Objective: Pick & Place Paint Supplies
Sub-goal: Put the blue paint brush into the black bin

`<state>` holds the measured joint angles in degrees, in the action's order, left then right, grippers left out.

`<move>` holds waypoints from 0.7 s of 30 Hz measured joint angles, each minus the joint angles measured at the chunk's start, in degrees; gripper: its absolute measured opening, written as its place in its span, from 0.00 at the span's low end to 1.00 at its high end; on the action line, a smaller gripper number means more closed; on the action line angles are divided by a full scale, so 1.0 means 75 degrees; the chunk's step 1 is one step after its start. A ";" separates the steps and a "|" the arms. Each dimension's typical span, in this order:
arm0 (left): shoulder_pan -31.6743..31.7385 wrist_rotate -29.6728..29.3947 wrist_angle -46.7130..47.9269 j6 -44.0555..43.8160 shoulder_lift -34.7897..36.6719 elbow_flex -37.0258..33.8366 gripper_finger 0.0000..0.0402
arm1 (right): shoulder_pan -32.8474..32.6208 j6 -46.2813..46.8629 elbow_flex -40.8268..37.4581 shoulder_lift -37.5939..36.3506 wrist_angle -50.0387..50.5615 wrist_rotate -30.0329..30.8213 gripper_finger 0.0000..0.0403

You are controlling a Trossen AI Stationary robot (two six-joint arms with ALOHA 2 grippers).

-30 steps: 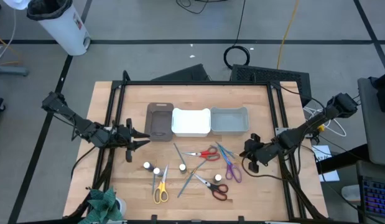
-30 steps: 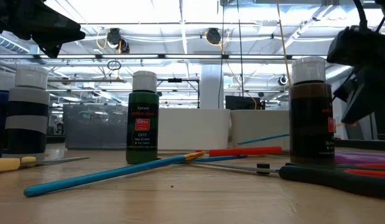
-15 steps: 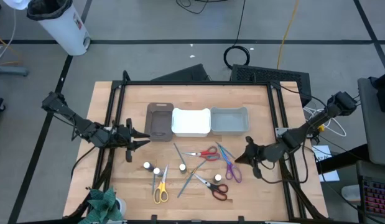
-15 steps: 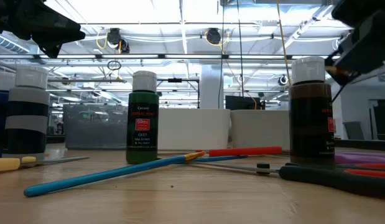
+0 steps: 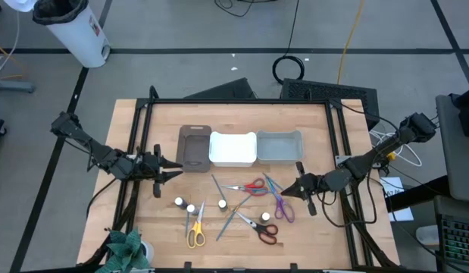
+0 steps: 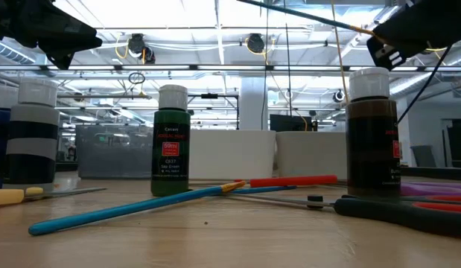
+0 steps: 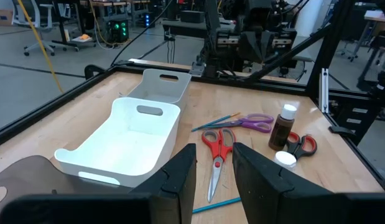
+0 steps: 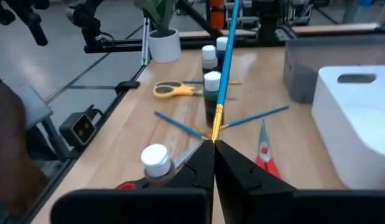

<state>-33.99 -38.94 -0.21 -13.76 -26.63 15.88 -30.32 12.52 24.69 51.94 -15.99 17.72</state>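
Observation:
My right gripper (image 5: 296, 187) hangs above the table's right part, shut on a thin blue brush (image 8: 227, 56) with an orange ferrule. On the wood below lie other brushes (image 5: 234, 214), red scissors (image 5: 250, 186), purple scissors (image 5: 282, 207), yellow scissors (image 5: 195, 232), black-handled scissors (image 5: 262, 227) and several upright white-capped bottles (image 5: 191, 208). My left gripper (image 5: 172, 168) waits open at the table's left, beside the brown bin (image 5: 194, 146), with nothing between its fingers (image 7: 180, 177). My right gripper pinches the brush's bristle end, just past the orange ferrule (image 8: 216, 127), between its two fingertips. The fingers come nearly level from the table's right side and meet the brush at an angle. The brush is clear of the table, its handle (image 6: 304, 13) slanting up and away from the fingers.
Brown, white (image 5: 233, 149) and grey (image 5: 279, 146) bins stand in a row at the table's far middle. A potted plant (image 5: 128, 249) sits at the near left corner. Black frame rails (image 5: 234, 101) run around the table.
My right gripper has risen and tipped from pointing down to nearly level, rolling as it went and shifting a little toward the table's left. It stays shut, and the blue brush has come up with it, clear of the table.

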 joint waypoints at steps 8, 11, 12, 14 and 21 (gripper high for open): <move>0.0000 0.0000 0.0000 0.0000 0.0001 0.0000 0.28 | 0.0221 -0.0449 0.0000 0.0000 -0.0096 0.0006 0.00; 0.0001 0.0000 -0.0003 0.0000 0.0003 0.0000 0.28 | 0.0294 -0.0449 0.0000 0.0000 -0.0093 0.0006 0.00; 0.0002 0.0000 -0.0003 0.0000 0.0003 -0.0003 0.28 | 0.0297 -0.0449 0.0000 0.0000 -0.0093 0.0007 0.00; 0.0000 0.0000 -0.0003 0.0000 0.0000 0.0000 0.28 | 0.0297 -0.0449 0.0000 0.0003 -0.0093 0.0006 0.00; 0.0002 0.0000 -0.0003 0.0000 0.0000 -0.0002 0.28 | 0.0301 -0.0685 0.0000 0.0023 -0.0162 0.0014 0.00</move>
<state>-33.98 -38.94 -0.23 -13.76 -26.63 15.87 -28.06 7.38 24.69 52.12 -17.20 17.82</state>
